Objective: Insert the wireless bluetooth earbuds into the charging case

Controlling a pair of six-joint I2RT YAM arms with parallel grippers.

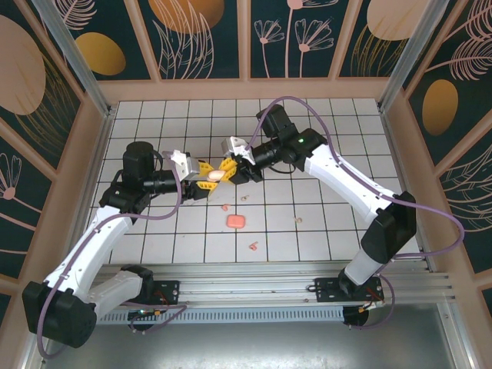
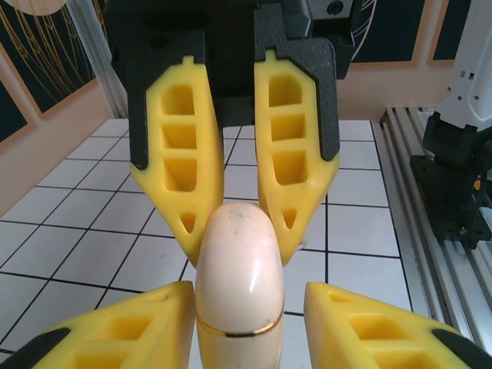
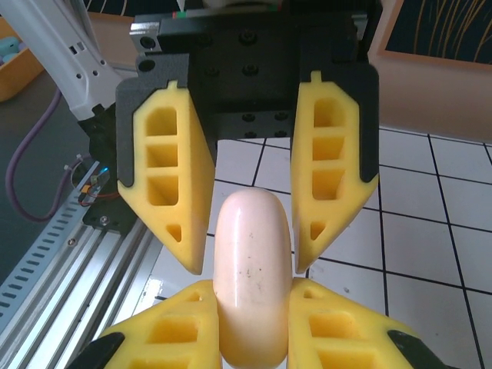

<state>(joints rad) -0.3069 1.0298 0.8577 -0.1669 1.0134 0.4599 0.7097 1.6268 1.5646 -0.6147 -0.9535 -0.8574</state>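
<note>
Cream case (image 3: 252, 246) clenched aloft in my right pincer (image 3: 252, 283), probably so my left pincer (image 2: 247, 286), released astride it, opens it.

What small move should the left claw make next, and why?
Probably close the left claw onto the cream charging case. The right claw clamps one end of it, while the left fingers straddle the other end with a slim gap on one side. A firm two-sided hold looks needed before opening it at the gold seam.
</note>
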